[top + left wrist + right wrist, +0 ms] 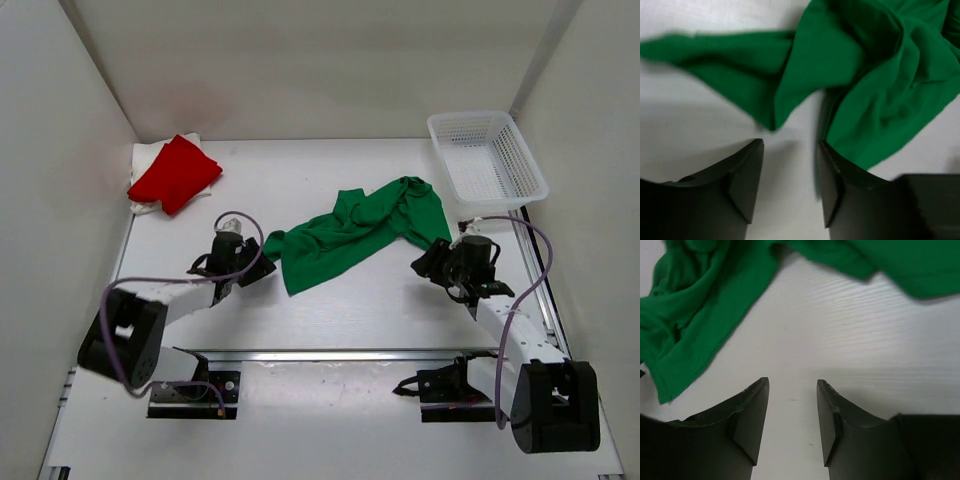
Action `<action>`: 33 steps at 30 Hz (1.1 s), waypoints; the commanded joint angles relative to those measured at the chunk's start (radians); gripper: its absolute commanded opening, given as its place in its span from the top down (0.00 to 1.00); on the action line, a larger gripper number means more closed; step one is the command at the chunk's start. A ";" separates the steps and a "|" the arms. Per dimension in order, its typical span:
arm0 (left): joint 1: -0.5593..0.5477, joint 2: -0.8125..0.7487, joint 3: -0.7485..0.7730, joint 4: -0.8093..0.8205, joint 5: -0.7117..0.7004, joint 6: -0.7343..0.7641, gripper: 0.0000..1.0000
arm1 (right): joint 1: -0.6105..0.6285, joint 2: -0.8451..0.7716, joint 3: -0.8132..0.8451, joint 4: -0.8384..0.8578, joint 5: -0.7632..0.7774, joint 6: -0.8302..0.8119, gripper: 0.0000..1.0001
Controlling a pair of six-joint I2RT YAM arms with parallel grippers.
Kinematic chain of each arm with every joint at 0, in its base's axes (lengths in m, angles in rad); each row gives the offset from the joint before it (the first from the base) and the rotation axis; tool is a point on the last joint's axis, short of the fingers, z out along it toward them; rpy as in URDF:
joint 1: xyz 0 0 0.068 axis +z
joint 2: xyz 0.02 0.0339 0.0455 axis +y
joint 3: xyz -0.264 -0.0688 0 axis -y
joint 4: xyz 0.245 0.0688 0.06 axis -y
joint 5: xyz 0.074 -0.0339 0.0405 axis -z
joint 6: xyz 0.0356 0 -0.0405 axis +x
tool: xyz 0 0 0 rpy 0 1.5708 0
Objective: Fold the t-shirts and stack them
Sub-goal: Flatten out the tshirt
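Mid-table: green shirt lay crumpled and unfolded, slanting between the two arms, bunched at its far right end and flatter toward the left.
Far left corner: red shirt sat as a folded pad on the white shirt, of which only edges showed; both were well apart from the green one.
Far right corner: basket stood near the green shirt's bunched end; contact could not be told.
Left gripper: jaws stood parted, gripping nothing, with bare table between them; a green flap lay just ahead, its edge against one finger.
Right gripper: jaws were parted and empty over bare table, with cloth ahead and off to one side, not touching.
Handling: the green shirt looked light, limp and without stiffness; it would likely sag from any pinch and drag along the table. It seemed neither fragile nor slippery.
Where to hold: probably a single layer at an outer edge or corner, one per gripper, so that pulling apart would spread it flat.
Risk: a grab in the bunched part would likely lift a wad of several layers.
Stage: two shirts appeared stacked; the green one was not yet folded.
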 commanded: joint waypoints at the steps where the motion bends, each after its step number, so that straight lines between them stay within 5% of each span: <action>1: 0.040 0.141 0.091 0.127 -0.014 -0.006 0.45 | -0.063 -0.017 -0.026 0.043 0.038 0.017 0.58; 7: 0.253 0.408 0.284 0.163 0.058 -0.050 0.59 | -0.066 -0.021 -0.045 0.082 0.018 0.045 0.57; 12: 0.307 0.393 0.546 0.018 0.009 0.017 0.54 | 0.013 -0.004 -0.056 0.089 0.046 0.066 0.57; 16: 0.224 0.230 0.475 -0.010 -0.038 0.054 0.54 | 0.063 0.001 -0.057 0.092 0.084 0.068 0.56; 19: 0.073 0.121 0.333 -0.010 -0.061 0.051 0.81 | 0.047 -0.013 -0.062 0.097 0.046 0.072 0.58; 21: -0.007 0.071 0.256 -0.005 -0.062 0.021 0.99 | 0.047 -0.022 -0.051 0.079 0.058 0.055 0.68; 25: -0.061 -0.020 0.041 0.079 0.020 -0.052 0.87 | 0.058 -0.042 -0.023 0.006 0.069 0.028 1.00; 29: -0.133 -0.068 -0.025 0.061 -0.040 -0.076 0.90 | 0.070 -0.048 -0.026 0.002 0.058 0.017 1.00; 33: -0.163 -0.077 -0.061 0.065 -0.059 -0.131 0.67 | 0.078 -0.047 -0.031 0.014 0.046 0.020 1.00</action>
